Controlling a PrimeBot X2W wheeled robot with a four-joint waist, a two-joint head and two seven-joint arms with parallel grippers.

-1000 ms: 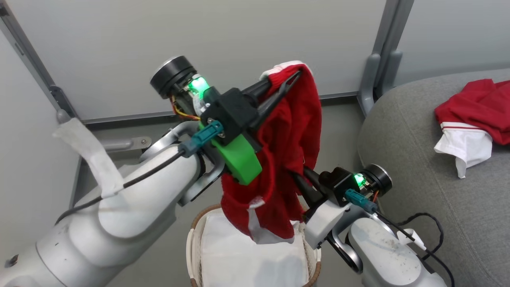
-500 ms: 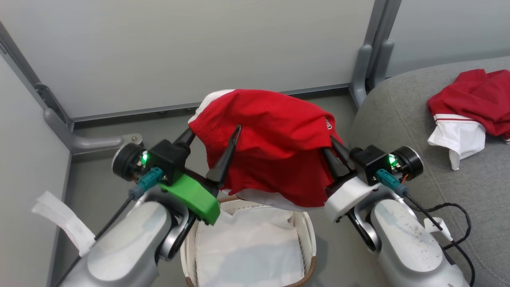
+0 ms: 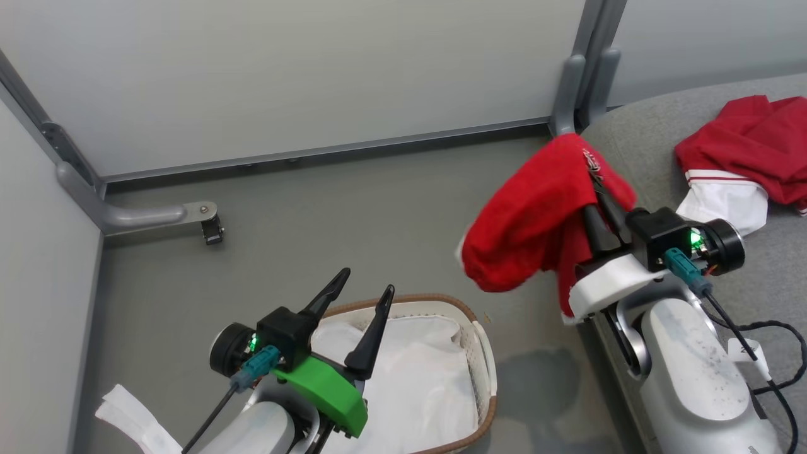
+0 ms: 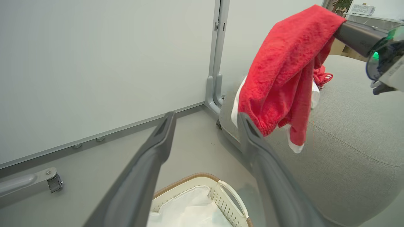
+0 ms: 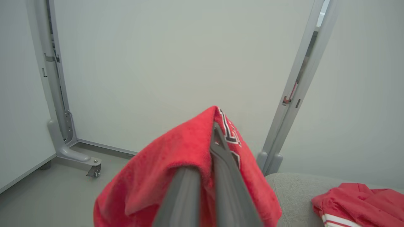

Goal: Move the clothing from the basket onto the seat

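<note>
A red piece of clothing (image 3: 536,227) with white trim hangs in the air from my right gripper (image 3: 596,183), which is shut on its top fold beside the grey seat's (image 3: 637,142) left edge. In the right wrist view the fingers (image 5: 221,164) pinch the red clothing (image 5: 170,160) near black-and-white lettering. Another red and white garment (image 3: 750,151) lies crumpled on the seat. My left gripper (image 3: 367,282) stands open and holds nothing, low over the white basket (image 3: 484,353), where I see just the white liner (image 3: 410,378). The left wrist view has the hanging clothing (image 4: 284,72) to the upper right of my left gripper (image 4: 205,116).
Pale partition walls close off the back and the left. A grey post (image 3: 577,82) stands by the seat's corner, and a support foot with a caster (image 3: 208,224) rests on the floor at the left. A black cable (image 3: 778,343) lies on the seat near my right arm.
My left gripper opened, let go of the red clothing and dropped down over the basket. My right gripper carried the clothing to the right, up to the seat's edge. The camera has shifted too.
</note>
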